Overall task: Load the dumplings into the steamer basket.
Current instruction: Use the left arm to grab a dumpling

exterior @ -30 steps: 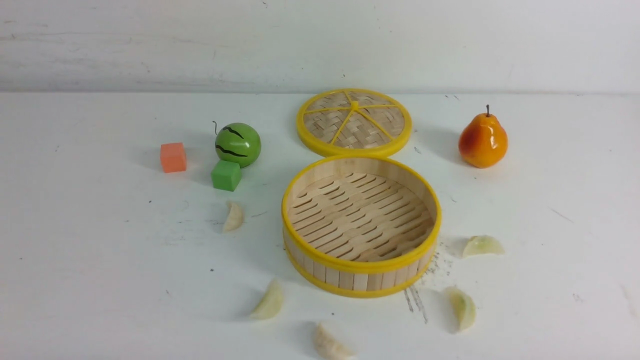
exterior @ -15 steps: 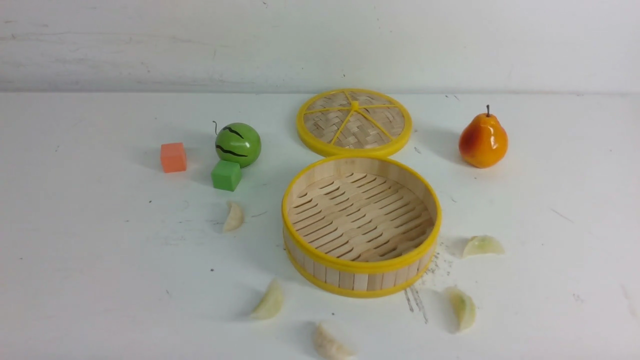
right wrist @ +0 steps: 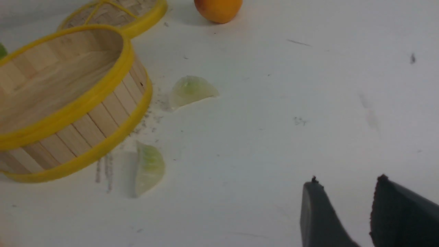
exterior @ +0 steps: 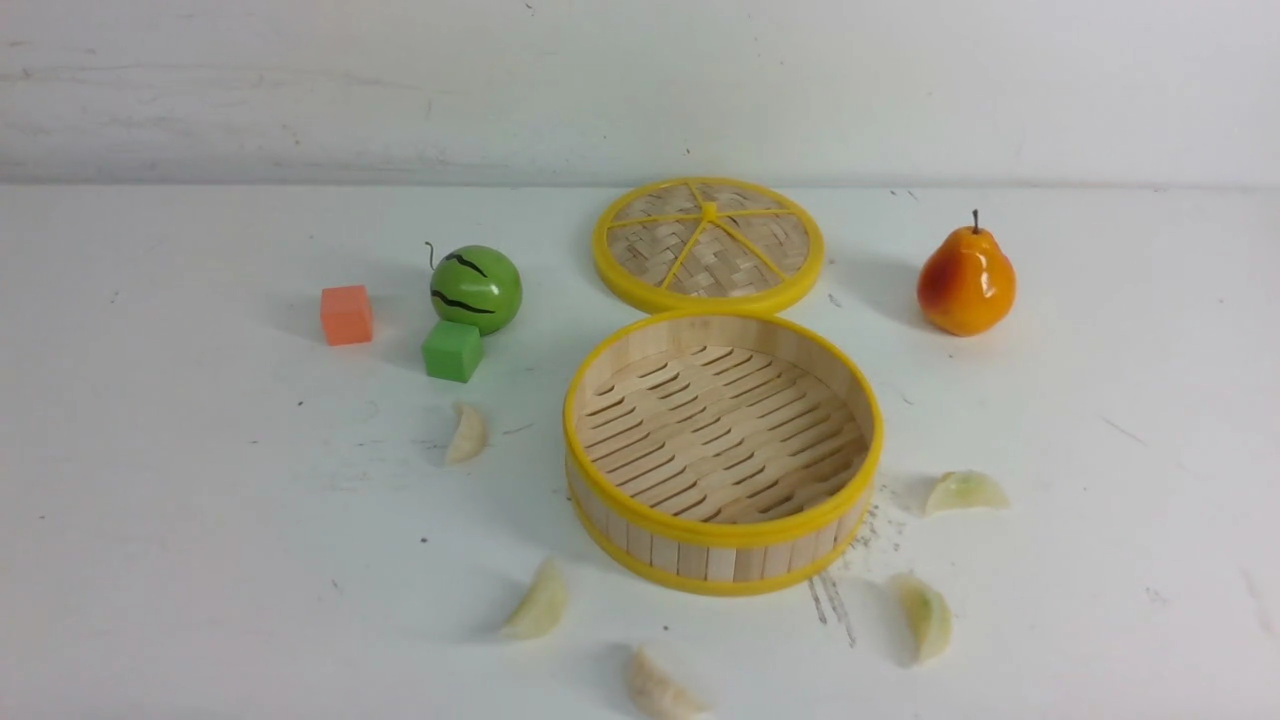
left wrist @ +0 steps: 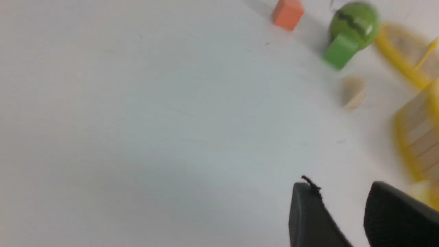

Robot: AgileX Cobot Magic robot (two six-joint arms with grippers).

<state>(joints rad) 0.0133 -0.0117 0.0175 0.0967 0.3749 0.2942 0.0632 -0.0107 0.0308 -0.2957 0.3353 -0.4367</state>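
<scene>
We see a white table [exterior: 200,600] | on it: steamer basket [exterior: 720,560], woven lid [exterior: 708,250], five dumplings [exterior: 467,434], toy watermelon [exterior: 476,289], pear [exterior: 966,280], orange cube [exterior: 346,315], green cube [exterior: 452,351].

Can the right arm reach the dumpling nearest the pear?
Probably yes: the dumpling lies apart from the basket, with bare table between it and the right gripper, whose jaws stand open and empty.

No text, label, brand, number or sign legible in any view. Toward the table's [exterior: 200,520] near edge, the dark streaks [exterior: 835,605] just beside the steamer basket [exterior: 722,532] are scuffs, not characters. Black lines on the green ball [exterior: 476,289] are painted stripes.
</scene>
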